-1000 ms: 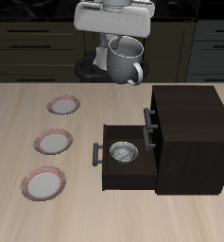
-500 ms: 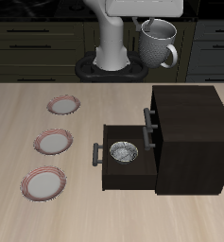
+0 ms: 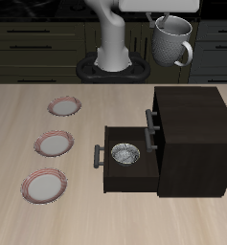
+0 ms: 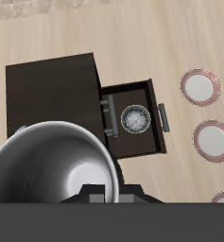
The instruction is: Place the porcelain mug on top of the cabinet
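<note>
Mug: we carry the porcelain mug [image 3: 170,41] high — clearing the cabinet [image 3: 193,134], its 12 o'clock.
Hand: partly visible; gripping the mug.

We see gripper at exterior frame edge; jaws on the mug rim. Porcelain mug [image 4: 52,165] cut by wrist frame edge, hides part of cabinet [image 4: 52,90] top.
</note>
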You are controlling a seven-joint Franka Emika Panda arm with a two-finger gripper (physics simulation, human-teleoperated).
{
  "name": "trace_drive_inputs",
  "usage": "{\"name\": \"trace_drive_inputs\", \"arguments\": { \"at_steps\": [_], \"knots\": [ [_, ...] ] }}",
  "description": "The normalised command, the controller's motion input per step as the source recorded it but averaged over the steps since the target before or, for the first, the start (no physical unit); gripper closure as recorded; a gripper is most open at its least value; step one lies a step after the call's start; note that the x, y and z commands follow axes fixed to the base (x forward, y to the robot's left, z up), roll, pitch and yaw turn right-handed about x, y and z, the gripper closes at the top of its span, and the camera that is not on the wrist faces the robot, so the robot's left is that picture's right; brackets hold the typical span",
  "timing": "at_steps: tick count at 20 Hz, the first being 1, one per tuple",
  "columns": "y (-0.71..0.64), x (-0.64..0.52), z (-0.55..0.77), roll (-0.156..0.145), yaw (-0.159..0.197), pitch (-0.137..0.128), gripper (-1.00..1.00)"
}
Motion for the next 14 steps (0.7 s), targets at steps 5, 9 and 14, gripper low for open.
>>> {"name": "trace_drive_inputs", "arguments": {
  "at_steps": [5,9,14],
  "knots": [
    [0.21,0.22,-0.01,-0.011,0.003,-0.004,1.0],
    [0.44,0.25,-0.12,0.031,-0.006,0.034,1.0],
    [0.37,0.12,-0.08,0.037,0.035,-0.008,1.0]
  ]
}}
